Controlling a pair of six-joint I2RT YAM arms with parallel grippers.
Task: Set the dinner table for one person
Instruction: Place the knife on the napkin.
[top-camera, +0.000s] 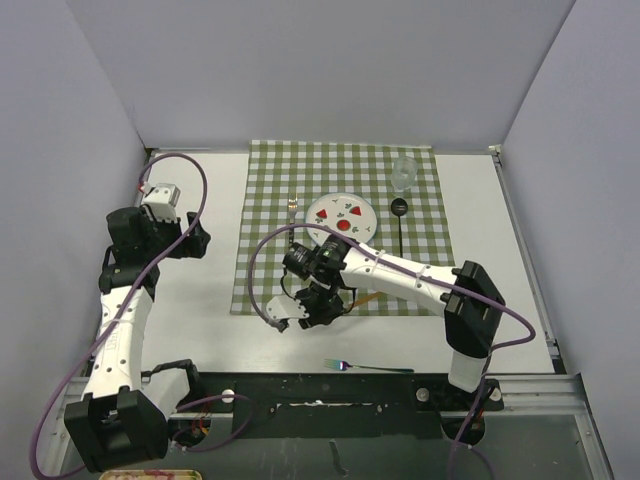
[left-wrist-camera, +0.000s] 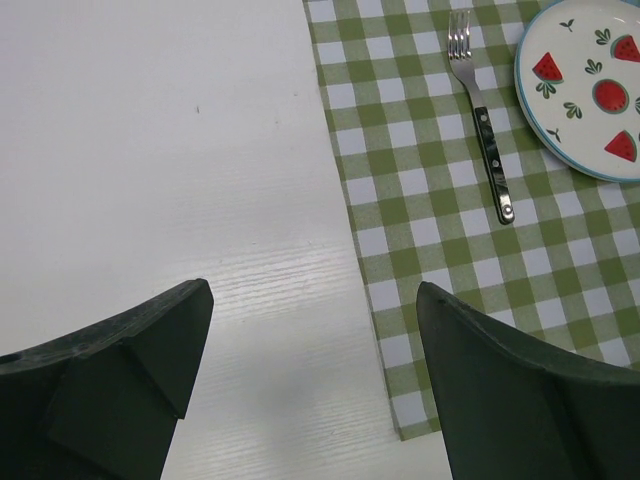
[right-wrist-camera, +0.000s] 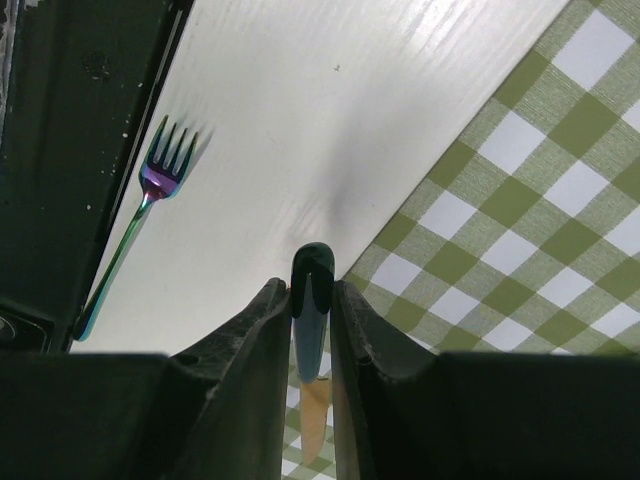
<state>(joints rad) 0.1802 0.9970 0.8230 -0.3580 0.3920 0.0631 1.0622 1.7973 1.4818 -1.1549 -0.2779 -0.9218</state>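
Right gripper (right-wrist-camera: 310, 292): we find it clamped on a dark-handled utensil (right-wrist-camera: 314, 262), over the near edge of the checked cloth (top-camera: 270, 200). Left gripper (left-wrist-camera: 312, 295): fingers wide apart, above the dinner table (top-camera: 470, 210), beside the cloth's left edge. The table carries the cloth, with 1 plate (top-camera: 342, 217) and 1 silver fork (left-wrist-camera: 480, 120) just left of it. 1 iridescent fork (right-wrist-camera: 168, 158) lies on bare tabletop by the front rail.
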